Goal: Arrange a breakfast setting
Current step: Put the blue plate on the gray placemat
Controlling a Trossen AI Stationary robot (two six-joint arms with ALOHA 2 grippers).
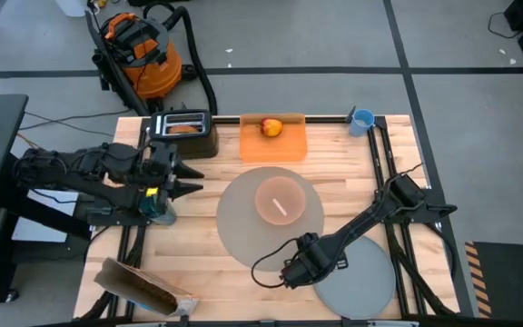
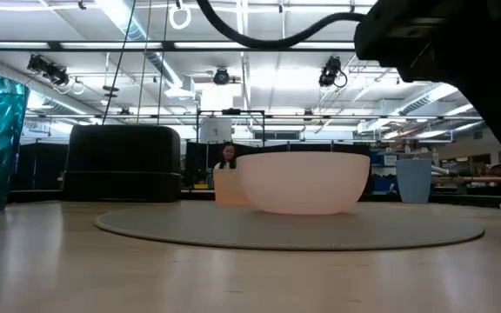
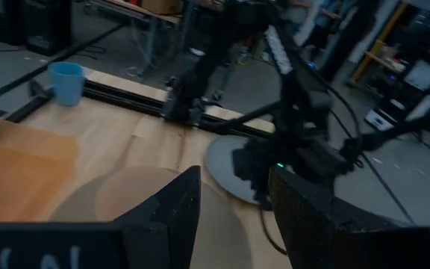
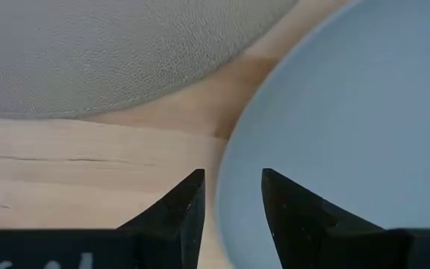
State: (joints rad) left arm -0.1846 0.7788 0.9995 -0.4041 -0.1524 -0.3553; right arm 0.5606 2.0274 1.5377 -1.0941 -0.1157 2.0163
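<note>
Plate (image 1: pixel 361 277) at the table's near edge in the high view; right gripper (image 1: pixel 291 271) sits over its left rim. In the right wrist view the fingers (image 4: pixel 179 213) stand slightly apart, straddling the plate rim (image 4: pixel 230 172); whether they touch it, cannot tell. Mat (image 1: pixel 271 218) lies just beside the plate, a wedge of bare table (image 4: pixel 88 172) between them.

Pink bowl (image 1: pixel 280 200) sits on the mat, about mid-table. In the low view the bowl hides most of what's behind it.

Apple (image 1: pixel 271 127) on the orange board (image 1: pixel 273 145) at the far edge, toaster (image 1: pixel 182 132) to the board's left with something brown in its slot, hard to make out. Blue cup (image 1: pixel 362 120) at the far right corner.

Left gripper (image 1: pixel 189 179) hovers near the left edge beside the mat, fingers apart, nothing held.

Open wood runs along the near-left part of the table, up to a brown bag (image 1: pixel 143 286) at the near left corner.
</note>
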